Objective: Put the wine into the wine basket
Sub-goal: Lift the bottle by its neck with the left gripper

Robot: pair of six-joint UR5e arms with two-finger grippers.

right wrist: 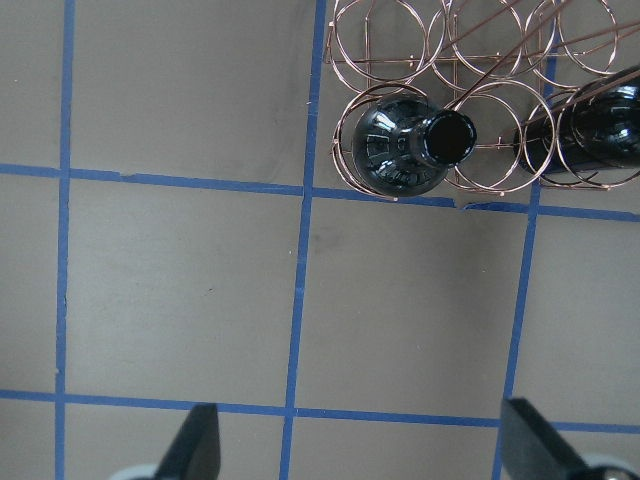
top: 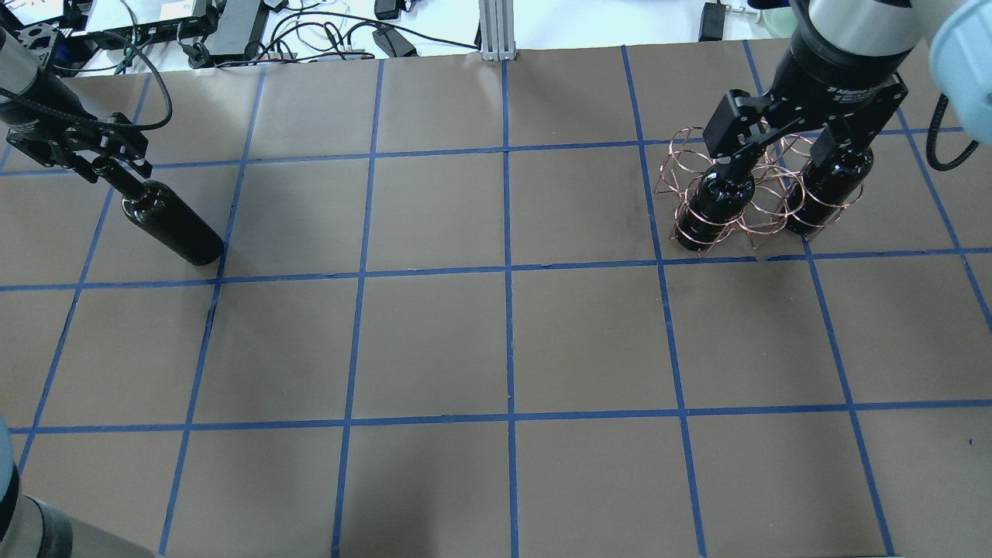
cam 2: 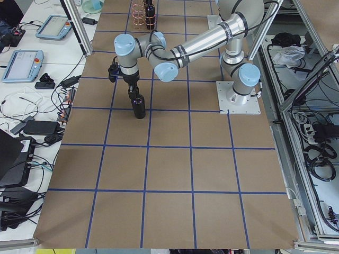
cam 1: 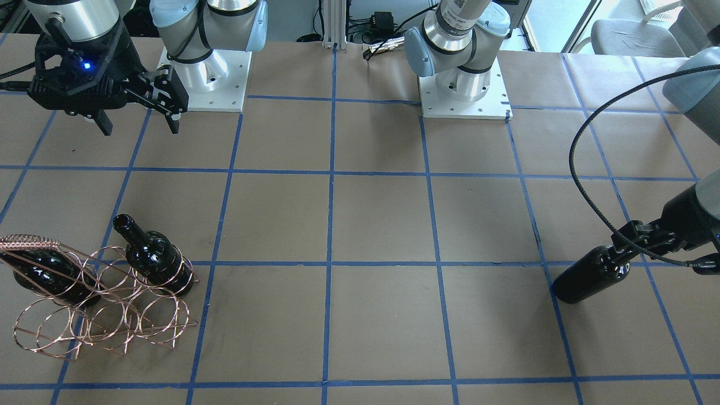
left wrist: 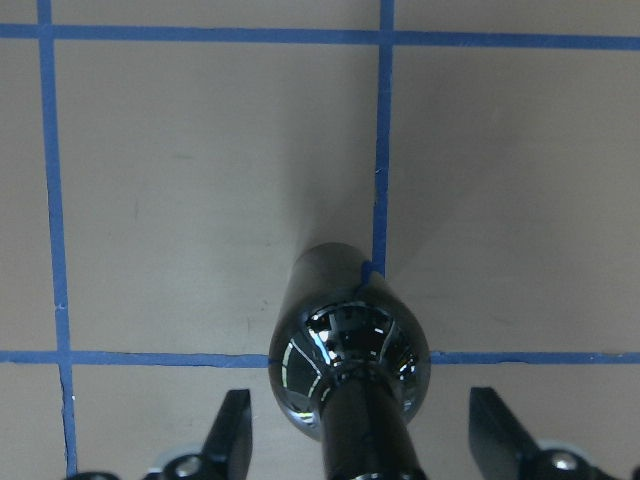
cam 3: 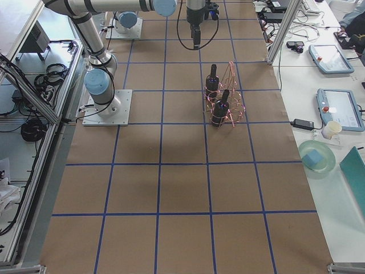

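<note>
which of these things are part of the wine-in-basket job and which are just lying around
Job: glossy near-black glass wine bottle, open left gripper around its neck; copper-coloured wire wine basket; two matching dark bottles already in it; open right gripper.
Lying about: grey handheld screen, pale green dish, white cup, all on the side bench.

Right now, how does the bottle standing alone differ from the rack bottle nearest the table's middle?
The lone bottle stands directly on the table; the racked bottle sits inside a ring of the wine basket. The left gripper is open around the lone bottle's neck; the right gripper hangs open, clear of the racked bottle. Both are glossy, near-black, unlabelled and upright.
</note>
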